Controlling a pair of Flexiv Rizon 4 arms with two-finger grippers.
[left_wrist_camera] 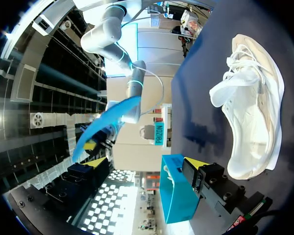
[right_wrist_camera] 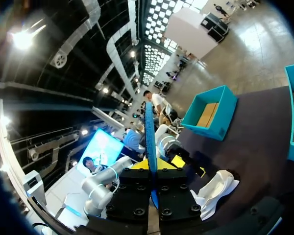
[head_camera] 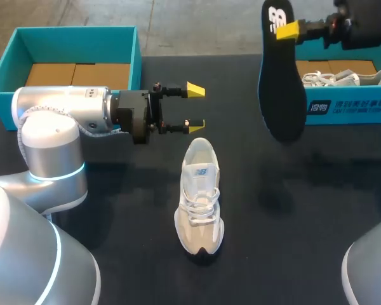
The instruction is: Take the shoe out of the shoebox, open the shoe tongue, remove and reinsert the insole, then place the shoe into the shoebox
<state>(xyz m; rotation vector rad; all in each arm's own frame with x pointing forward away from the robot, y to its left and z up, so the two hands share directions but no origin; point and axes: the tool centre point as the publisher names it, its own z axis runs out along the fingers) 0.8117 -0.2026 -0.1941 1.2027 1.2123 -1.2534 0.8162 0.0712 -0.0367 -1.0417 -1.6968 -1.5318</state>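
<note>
- Sitting at upper right, the teal shoebox (head_camera: 349,109) plays no part yet.
- Black insole (head_camera: 280,82) hangs upright, upper right, toe down, clamped by the right gripper (head_camera: 286,29). Reinsertion seems next, so feed it toe-first.
- White sneaker (head_camera: 200,197) stands mid-frame, outside the box.
- Left gripper (head_camera: 195,107), fingers spread and empty, sits beside the heel and should steady it.

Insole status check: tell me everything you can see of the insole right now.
The insole is a long, flat, dark piece with a blue rim and a white mark near its heel end; its other face looks blue in the left wrist view. It is out of the shoe and hangs roughly upright, heel end up and wider toe end down, above the table in front of the right shoebox. The right claw is shut on its heel end; nothing else touches it.
</note>
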